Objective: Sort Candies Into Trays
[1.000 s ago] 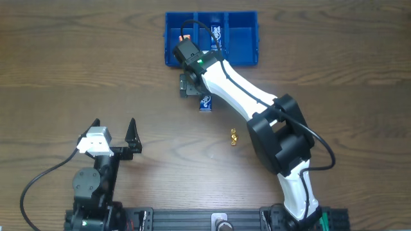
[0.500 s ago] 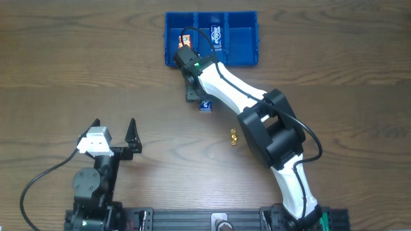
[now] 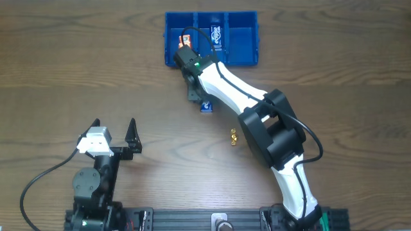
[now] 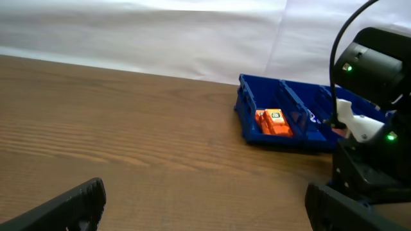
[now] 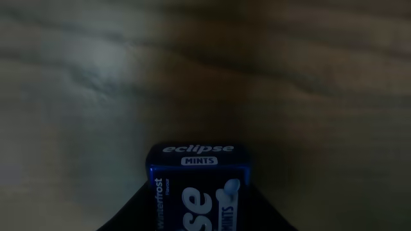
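The right claw sits low over the table with the blue mint box directly beneath it and centred in its gap. The claw flanks the box on both sides, and it has clamped the box. The box seems to lie with its long axis running straight ahead of the claw, one short end face pointing forward, which suits a grip across its narrow width. Just beyond the claw, on the side away from its arm's base, lies the blue tray. An orange candy occupies the compartment nearest the claw, and another blue pack lies one compartment over, probably the matching home for this box. A small gold candy lies behind the claw, back toward the base. The left claw is spread wide and empty, well apart from everything, so the right arm is plainly the nearer one.
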